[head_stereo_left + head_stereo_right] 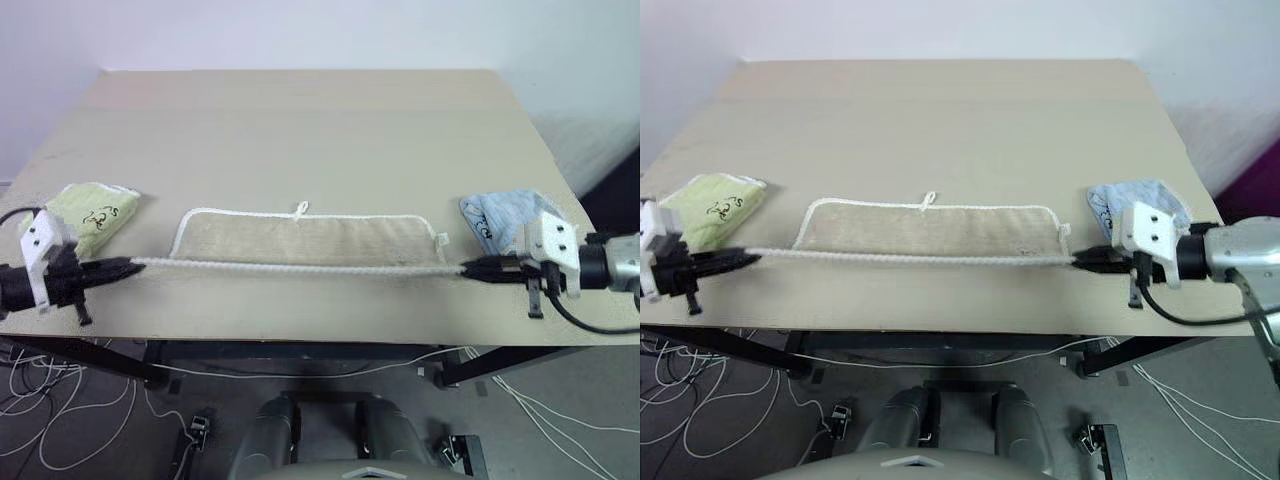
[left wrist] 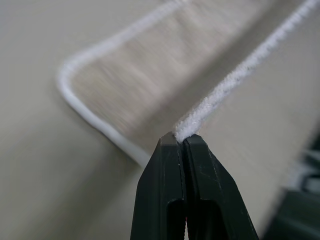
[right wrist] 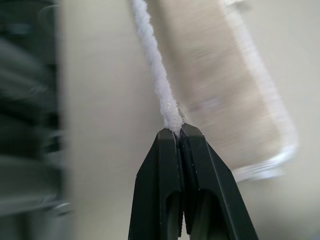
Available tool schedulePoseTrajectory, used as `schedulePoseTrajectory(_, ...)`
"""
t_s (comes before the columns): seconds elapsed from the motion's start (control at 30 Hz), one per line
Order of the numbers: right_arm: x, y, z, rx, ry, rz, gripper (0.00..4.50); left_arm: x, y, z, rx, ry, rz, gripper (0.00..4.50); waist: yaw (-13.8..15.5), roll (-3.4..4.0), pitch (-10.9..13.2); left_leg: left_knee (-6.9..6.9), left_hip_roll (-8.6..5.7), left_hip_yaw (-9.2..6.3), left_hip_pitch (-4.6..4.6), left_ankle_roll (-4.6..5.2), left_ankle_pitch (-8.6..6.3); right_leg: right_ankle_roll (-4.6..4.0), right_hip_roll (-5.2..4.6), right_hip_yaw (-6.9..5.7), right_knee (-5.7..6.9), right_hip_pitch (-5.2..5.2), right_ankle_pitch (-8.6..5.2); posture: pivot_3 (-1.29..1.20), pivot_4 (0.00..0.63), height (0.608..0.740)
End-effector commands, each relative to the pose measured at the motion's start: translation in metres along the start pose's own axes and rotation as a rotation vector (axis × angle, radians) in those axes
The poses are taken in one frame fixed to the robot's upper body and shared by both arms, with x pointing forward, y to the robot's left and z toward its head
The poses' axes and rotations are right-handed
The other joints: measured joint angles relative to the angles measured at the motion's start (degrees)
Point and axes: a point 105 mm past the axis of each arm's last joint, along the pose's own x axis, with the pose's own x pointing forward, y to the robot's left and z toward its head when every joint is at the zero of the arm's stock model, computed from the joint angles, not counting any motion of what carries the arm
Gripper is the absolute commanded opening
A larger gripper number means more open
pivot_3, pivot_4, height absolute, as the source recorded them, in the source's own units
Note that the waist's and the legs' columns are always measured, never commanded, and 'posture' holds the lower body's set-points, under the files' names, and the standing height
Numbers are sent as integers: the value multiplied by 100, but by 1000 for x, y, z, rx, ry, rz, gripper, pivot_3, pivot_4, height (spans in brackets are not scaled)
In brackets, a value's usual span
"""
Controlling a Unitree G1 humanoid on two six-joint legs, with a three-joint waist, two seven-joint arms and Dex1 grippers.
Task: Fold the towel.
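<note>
The long beige terry towel with white corded edging (image 1: 300, 240) lies mid-table, long axis nine-to-three. The left gripper (image 1: 137, 265) and right gripper (image 1: 465, 267) each pinch one end of its near edge, the far edge at twelve.

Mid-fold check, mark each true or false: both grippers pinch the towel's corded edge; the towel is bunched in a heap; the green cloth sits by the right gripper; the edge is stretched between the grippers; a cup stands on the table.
1. Both the left gripper and the right gripper pinch the towel by its white corded edge: true.
2. The towel is bunched in a heap: false, it lies flat on the table.
3. The green cloth sits by the right gripper: false, it is by the left; the blue cloth is by the right.
4. The edge is stretched between the grippers: true.
5. A cup stands on the table: false.
</note>
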Motion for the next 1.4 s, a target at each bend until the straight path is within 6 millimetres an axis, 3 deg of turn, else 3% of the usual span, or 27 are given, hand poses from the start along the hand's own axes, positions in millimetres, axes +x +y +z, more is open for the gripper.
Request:
schedulePoseTrajectory(0.03,5,-19,-7,-26,33,-52,14,12,16,3,53,-8,75,0,1,-1,-1,-1,-1,0,-4,0,0,0,0,0,-1,-4,0,0,150,740)
schedulePoseTrajectory(0.4,32,-72,-30,-39,72,-177,14,61,51,1,160,23,207,0,-20,-2,0,4,-5,8,-13,0,2,2,18,0,13,-21,1,0,150,740)
schedulePoseTrajectory(0.8,52,-77,-44,-28,68,-180,14,77,48,-9,158,50,169,0,-34,-2,0,6,-7,8,-14,0,2,2,21,1,20,-23,1,0,150,740)
schedulePoseTrajectory(0.9,52,-79,-44,-15,53,-195,0,77,48,-8,116,27,162,654,-36,-2,0,7,-7,8,-14,0,2,2,21,1,21,-23,1,0,150,740)
schedulePoseTrajectory(1.27,35,-95,-38,-43,56,-287,3686,69,54,-11,101,31,209,4422,-38,-2,0,7,-7,8,-14,0,2,2,21,1,22,-23,1,0,150,740)
schedulePoseTrajectory(1.33,29,-97,-34,-63,51,-315,4359,66,58,-11,122,31,249,4500,-33,-2,0,7,-7,8,-14,0,2,2,20,1,22,-24,1,0,150,740)
schedulePoseTrajectory(1.4,16,-101,-19,-50,-26,-387,4434,60,64,-4,119,-10,310,4500,-29,-1,0,7,-7,7,-14,0,2,2,19,1,22,-25,1,0,150,740)
